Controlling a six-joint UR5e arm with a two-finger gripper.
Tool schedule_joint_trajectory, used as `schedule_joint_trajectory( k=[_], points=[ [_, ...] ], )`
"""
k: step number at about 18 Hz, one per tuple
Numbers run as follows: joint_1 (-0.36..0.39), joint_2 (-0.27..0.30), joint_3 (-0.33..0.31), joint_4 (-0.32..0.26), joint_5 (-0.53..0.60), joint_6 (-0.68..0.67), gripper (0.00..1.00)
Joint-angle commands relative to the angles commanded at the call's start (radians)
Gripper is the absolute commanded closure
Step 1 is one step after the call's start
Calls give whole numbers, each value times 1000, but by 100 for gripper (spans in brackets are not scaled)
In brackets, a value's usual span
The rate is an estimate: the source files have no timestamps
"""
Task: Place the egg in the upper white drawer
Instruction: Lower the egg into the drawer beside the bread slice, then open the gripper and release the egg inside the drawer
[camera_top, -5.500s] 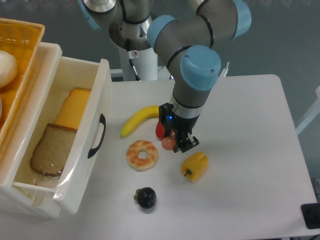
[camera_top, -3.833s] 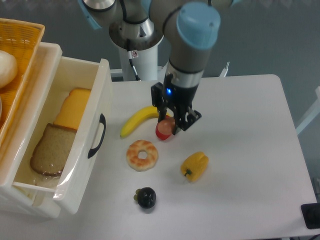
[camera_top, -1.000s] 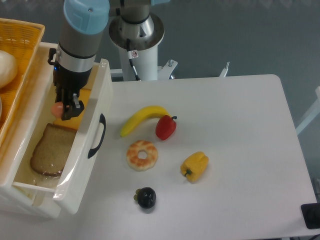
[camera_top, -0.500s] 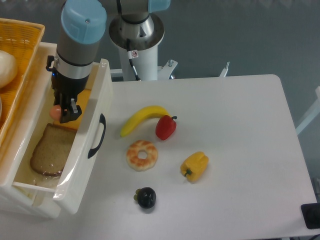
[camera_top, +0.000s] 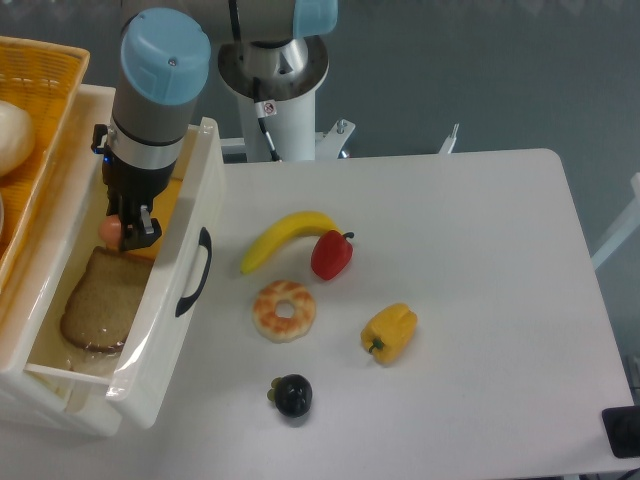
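Observation:
My gripper (camera_top: 122, 229) is inside the open upper white drawer (camera_top: 186, 205), which has a curved black handle (camera_top: 196, 272) on its front panel. The gripper is shut on the small pinkish-tan egg (camera_top: 108, 229), holding it low over the yellow cheese slice (camera_top: 160, 207) and just above the slice of brown bread (camera_top: 103, 299). Part of the egg is hidden by the fingers.
An orange-yellow woven basket (camera_top: 45, 70) with a white round lump (camera_top: 14, 137) sits left of the drawer. On the table lie a banana (camera_top: 283, 238), red pepper (camera_top: 332, 254), doughnut (camera_top: 284, 309), yellow pepper (camera_top: 389, 333) and a dark fruit (camera_top: 292, 396).
The gripper lifted the egg from beside the red pepper, carried it left over the drawer, and is now almost still inside the drawer.

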Motion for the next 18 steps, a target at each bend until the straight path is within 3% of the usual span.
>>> schedule_joint_trajectory(
  k=[9,18],
  points=[
    [-9,-11,-2,0,2,9,69],
    [-14,-15,8,0,0,155,70]
  ],
)
